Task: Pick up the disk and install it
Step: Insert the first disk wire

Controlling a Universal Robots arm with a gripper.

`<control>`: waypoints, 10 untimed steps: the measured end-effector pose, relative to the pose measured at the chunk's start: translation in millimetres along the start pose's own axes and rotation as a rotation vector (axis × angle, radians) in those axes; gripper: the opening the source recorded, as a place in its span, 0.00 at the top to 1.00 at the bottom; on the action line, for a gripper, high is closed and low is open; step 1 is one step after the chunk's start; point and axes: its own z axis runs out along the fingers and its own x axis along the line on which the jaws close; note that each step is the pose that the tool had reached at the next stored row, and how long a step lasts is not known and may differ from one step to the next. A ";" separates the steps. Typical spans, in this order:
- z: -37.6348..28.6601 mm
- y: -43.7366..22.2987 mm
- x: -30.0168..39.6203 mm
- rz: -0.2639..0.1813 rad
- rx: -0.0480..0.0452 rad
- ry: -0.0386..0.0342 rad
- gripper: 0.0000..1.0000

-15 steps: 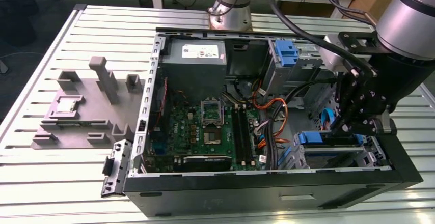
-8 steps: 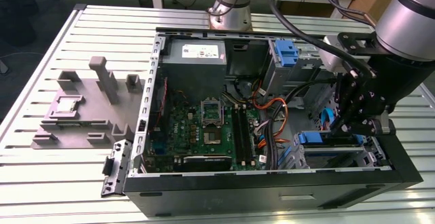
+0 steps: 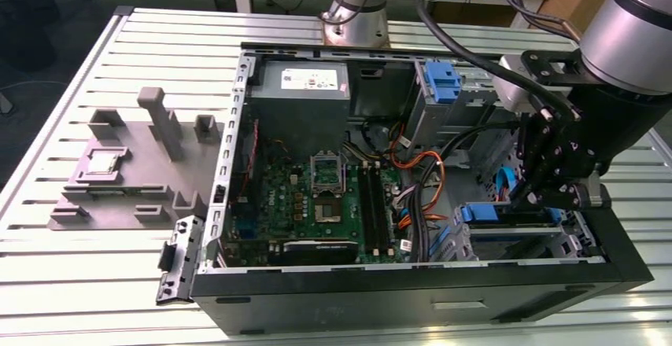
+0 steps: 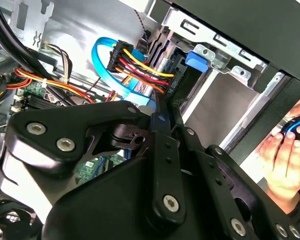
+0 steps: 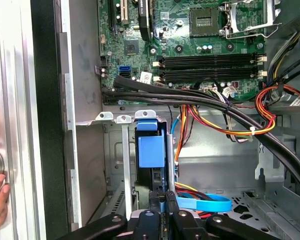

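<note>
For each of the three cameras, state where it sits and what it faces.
Exterior view: off the arm, high up, looking down into the open computer case; arm and gripper show.
First wrist view: on the wrist, looking past the gripper at the blue drive bracket and motherboard.
Second wrist view: on the wrist, behind the gripper linkage, facing the drive bay.
Both wrist views share a person's hand.

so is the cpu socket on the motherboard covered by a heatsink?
No: in the exterior view the CPU socket on the motherboard sits bare, its metal frame exposed with no heatsink over it.
</note>
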 end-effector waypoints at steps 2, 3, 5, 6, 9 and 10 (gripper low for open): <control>-0.5 0.0 0.1 0.000 0.0000 -0.0009 0.84; -1.0 0.0 0.1 0.000 0.0000 -0.0008 0.84; -2.5 -0.1 0.2 0.000 0.0000 -0.0002 0.84; -3.1 -0.1 0.2 0.000 0.0000 -0.0003 0.84; -3.8 -0.2 0.4 0.000 0.0000 -0.0005 0.84; -3.9 -0.2 1.1 0.000 -0.0001 -0.0008 0.84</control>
